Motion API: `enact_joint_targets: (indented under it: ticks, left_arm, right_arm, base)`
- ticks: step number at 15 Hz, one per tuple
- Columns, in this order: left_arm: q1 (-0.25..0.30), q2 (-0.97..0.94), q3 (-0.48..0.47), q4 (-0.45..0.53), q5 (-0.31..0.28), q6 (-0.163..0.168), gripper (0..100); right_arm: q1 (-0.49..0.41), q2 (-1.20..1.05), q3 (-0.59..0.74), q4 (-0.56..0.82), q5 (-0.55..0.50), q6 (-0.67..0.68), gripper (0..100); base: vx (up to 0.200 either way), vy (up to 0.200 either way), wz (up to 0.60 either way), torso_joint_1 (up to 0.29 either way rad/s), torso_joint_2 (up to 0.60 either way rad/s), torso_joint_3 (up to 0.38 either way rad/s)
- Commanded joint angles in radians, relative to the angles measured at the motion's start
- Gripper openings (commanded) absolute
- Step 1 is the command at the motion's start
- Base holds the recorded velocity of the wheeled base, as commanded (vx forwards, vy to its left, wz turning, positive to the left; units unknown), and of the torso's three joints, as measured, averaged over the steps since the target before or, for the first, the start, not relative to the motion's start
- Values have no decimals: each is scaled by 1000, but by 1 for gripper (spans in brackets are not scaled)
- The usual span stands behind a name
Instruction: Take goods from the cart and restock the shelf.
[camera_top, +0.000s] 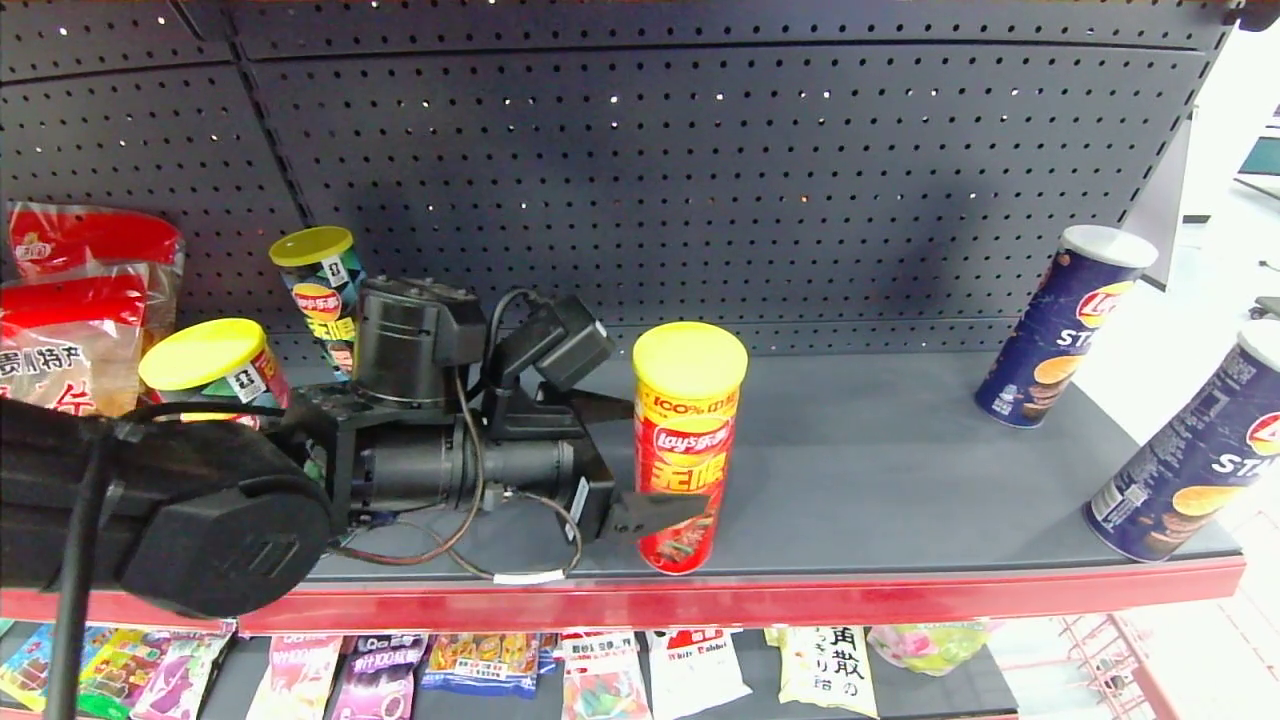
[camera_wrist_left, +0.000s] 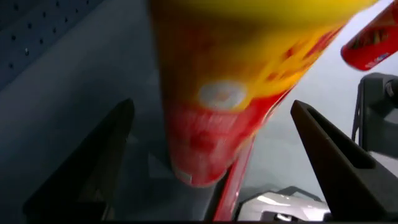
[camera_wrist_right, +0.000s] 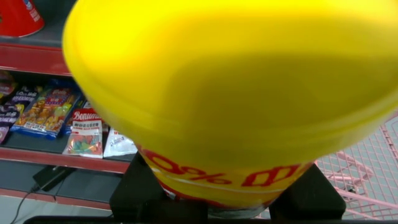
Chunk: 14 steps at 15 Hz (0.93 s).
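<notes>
Standing upright near the red front edge of the shelf (camera_top: 900, 480), a red chip can (camera_top: 688, 450) with a yellow lid is bracketed by the left gripper (camera_top: 665, 455), whose arm is laid in from the robot's left along the grey deck. One finger is seen in front of the can and the other behind it. In the left wrist view the gripper (camera_wrist_left: 211, 109) is shown spread wide, with a gap visible between each finger and the can (camera_wrist_left: 217, 118), so the can is not gripped.

A second can (camera_wrist_right: 236, 93), likewise yellow-lidded with a red and yellow body, is clamped in the right gripper (camera_wrist_right: 227, 199). Its lid is turned toward the wrist camera and its body is pinched between the two black fingers (camera_wrist_right: 140, 190). It is held out in front of the shelving, above a lower tier of snack packets (camera_wrist_right: 74, 127), with the pink wire cart (camera_wrist_right: 367, 180) beside it.

On the deck to the left of the arm, a front yellow-lidded can (camera_top: 205, 365) is placed near the edge and a rear yellow-lidded can (camera_top: 318, 275) by the pegboard (camera_top: 700, 150). Red bags (camera_top: 80, 300) are stacked at the far left. Well apart to the right, a blue can (camera_top: 1070, 320) is set toward the back and another blue can (camera_top: 1185, 450) at the front corner.
</notes>
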Motion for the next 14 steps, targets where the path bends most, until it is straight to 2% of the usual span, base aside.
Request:
enact_joint_targets:
  ticks: [1, 5, 6, 7, 8, 9, 10, 12, 14]
  left_arm:
    - [31, -78, 103, -1, 27, 1, 100]
    - [44, -175, 195, -9, 66, -1, 100]
    - [44, -238, 261, -9, 93, -1, 100]
    - [44, -243, 265, -9, 93, -1, 100]
    - [44, -362, 376, -7, 129, -7, 100]
    - [45, -388, 397, -7, 135, -9, 100]
    - [45, -505, 480, -4, 158, -24, 100]
    - [45, -651, 551, 10, 212, -53, 100]
    - [45, -792, 597, 74, 291, -58, 100]
  right_arm:
    - [1, 1, 0, 1, 0, 0, 0]
    - [1, 4, 0, 1, 2, 0, 0]
    - [1, 10, 0, 1, 5, 0, 0]
    - [1, 10, -2, 1, 5, 0, 0]
    - [2, 18, 0, 1, 11, -2, 0]
    - [2, 20, -2, 1, 12, -2, 0]
    - [4, 32, -11, 1, 23, -3, 0]
    - [2, 190, -141, 1, 63, -2, 0]
    - [4, 411, -310, -3, 109, -5, 0]
  base:
    - [0, 0, 0, 0, 0, 0]
    - [0, 0, 0, 0, 0, 0]
    - [0, 0, 0, 0, 0, 0]
    - [0, 0, 0, 0, 0, 0]
    - [0, 0, 0, 0, 0, 0]
    - [0, 0, 0, 0, 0, 0]
    - [0, 0, 0, 0, 0, 0]
    - [0, 0, 0, 0, 0, 0]
    - [0, 0, 0, 0, 0, 0]
